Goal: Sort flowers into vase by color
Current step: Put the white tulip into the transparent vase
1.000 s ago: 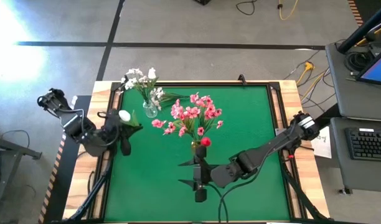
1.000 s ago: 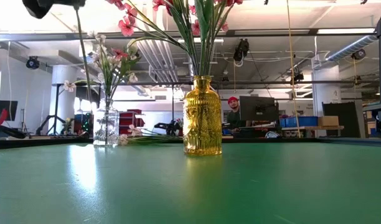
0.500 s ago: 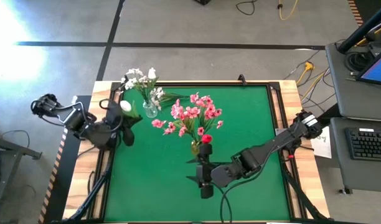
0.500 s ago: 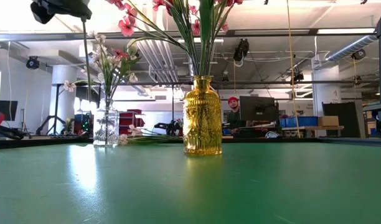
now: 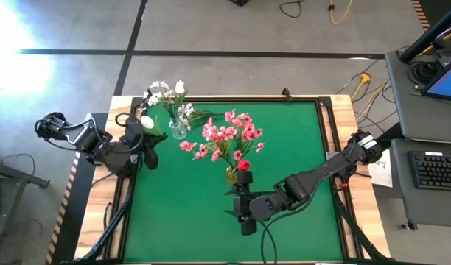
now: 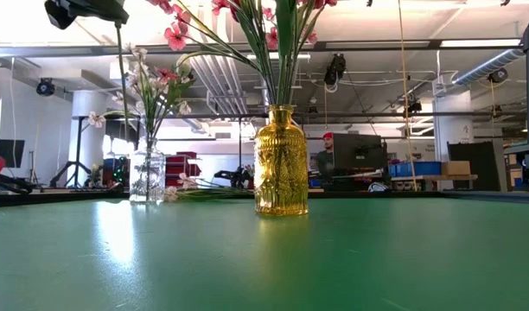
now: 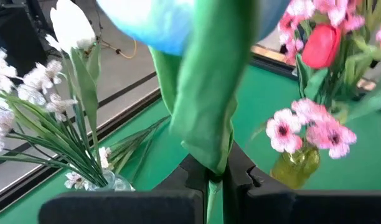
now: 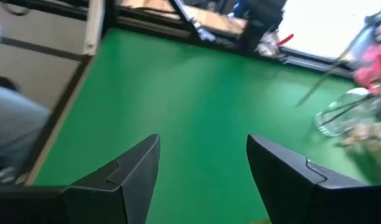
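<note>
High view: white tulip [image 5: 146,122] is being held just beside the small clear glass vase [image 5: 178,132].
Its green stem is being clamped by the left gripper [image 7: 216,177]; the right gripper [image 8: 203,165] is being kept open near the yellow vase.

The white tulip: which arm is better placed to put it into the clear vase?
The left. Its gripper already holds the white tulip by the stem, just beside the clear vase. The right gripper is open, empty, and near the yellow vase.

Robotics lab, open workshop hall.
Exposed ducts [image 6: 221,73], monitors [image 6: 360,149], floor cables [image 5: 314,9], a desk keyboard [image 5: 437,169], and a green table [image 5: 181,206] carrying two arms.
</note>
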### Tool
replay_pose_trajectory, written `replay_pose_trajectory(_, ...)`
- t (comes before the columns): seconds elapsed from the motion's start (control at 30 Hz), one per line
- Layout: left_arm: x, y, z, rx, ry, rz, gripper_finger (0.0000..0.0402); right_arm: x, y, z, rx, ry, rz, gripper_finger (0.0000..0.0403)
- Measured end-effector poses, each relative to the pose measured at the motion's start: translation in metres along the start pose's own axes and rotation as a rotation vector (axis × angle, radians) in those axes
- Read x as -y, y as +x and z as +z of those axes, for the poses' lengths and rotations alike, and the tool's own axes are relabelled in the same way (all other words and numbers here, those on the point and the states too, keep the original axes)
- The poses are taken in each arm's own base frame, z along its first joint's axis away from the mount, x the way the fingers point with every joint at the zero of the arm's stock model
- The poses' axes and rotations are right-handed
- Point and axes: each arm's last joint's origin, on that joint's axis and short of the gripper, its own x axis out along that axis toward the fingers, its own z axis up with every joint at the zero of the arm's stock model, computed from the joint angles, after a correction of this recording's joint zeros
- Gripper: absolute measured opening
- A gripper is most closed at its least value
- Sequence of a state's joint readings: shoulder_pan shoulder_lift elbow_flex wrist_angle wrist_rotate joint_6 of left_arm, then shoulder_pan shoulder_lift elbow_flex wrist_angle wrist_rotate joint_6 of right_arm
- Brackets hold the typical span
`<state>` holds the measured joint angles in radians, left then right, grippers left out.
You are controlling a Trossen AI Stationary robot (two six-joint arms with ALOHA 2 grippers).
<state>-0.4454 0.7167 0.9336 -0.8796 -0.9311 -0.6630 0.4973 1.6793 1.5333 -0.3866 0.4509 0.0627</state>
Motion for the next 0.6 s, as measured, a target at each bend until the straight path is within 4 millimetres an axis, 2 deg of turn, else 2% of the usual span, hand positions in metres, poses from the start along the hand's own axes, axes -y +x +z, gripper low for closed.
replay_pose_trajectory(0.33,-0.003,0.004,0.021,0.003,0.036,0.052,0.0,0.005,-0.021,-0.007,-0.138,0.08,0.17,0.0233)
replay_pose_trajectory(0.6,-0.004,0.017,0.005,-0.097,0.02,0.023,0.0,0.017,-0.048,-0.007,-0.193,-0.011,0.217,0.0233)
